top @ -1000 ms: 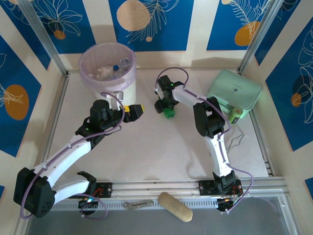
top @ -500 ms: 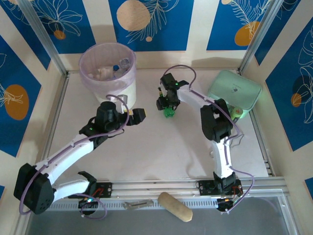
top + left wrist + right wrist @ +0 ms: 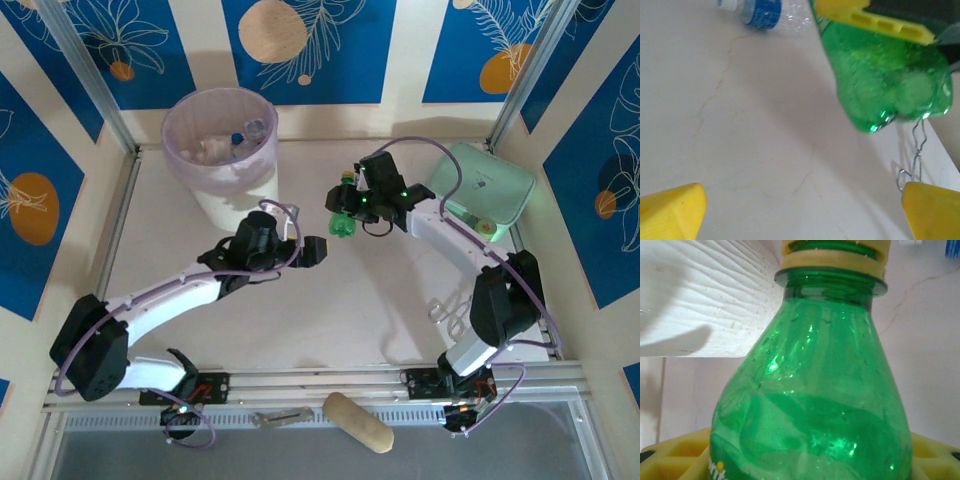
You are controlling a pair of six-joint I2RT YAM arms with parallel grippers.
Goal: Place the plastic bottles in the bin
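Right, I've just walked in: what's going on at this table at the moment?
The right gripper is shut on a green bottle, holding it off the table near the middle. The left gripper hangs open just beside it, holding nothing. The bin at the far left already has a few bottles in it, and a clear blue-labelled bottle lies on the table.

Overhead, two close wrists, common bottle point(image 3: 341, 228)
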